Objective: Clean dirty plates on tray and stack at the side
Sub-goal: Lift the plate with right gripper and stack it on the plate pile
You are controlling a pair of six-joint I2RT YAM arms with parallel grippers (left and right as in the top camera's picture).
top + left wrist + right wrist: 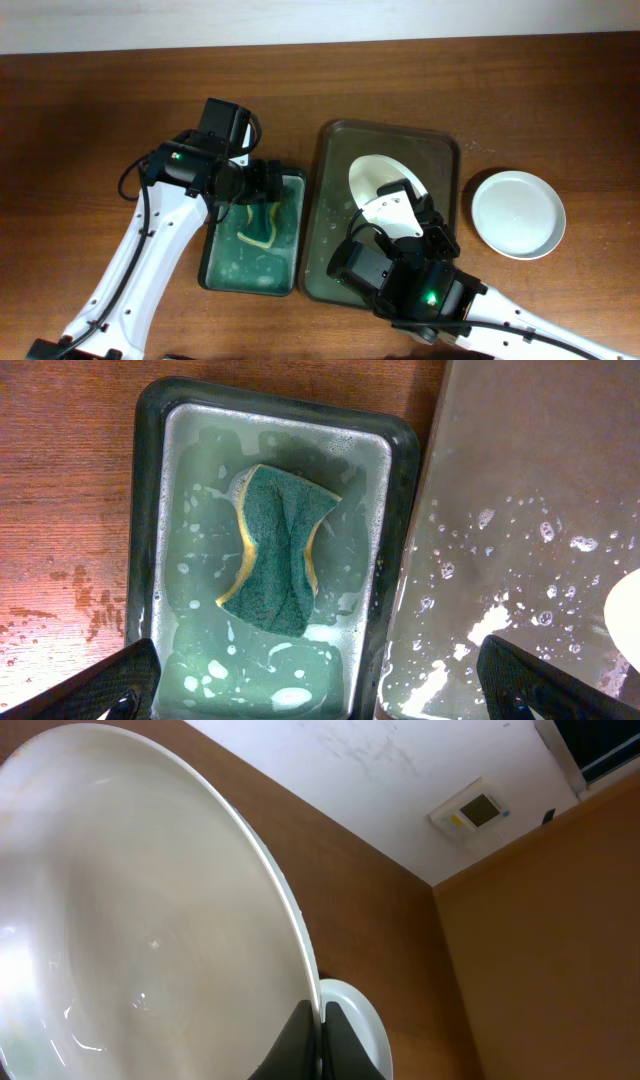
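Left wrist view: left gripper [320,678] hangs wide open and empty over the sponge [278,550], which lies in the tub [146,510] of soapy water, likely the next pick-up for wiping. Right gripper [320,1030] pinches a plate [150,920] by its rim, tilted over the tray [330,265], probably presenting it. A second plate [518,213] sits on the table [100,100], right of the tray.

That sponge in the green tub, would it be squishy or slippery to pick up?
Probably soft: the sponge looks creased at its waist. It lies in sudsy water in the tub, so likely soaked, drippy and slippery.
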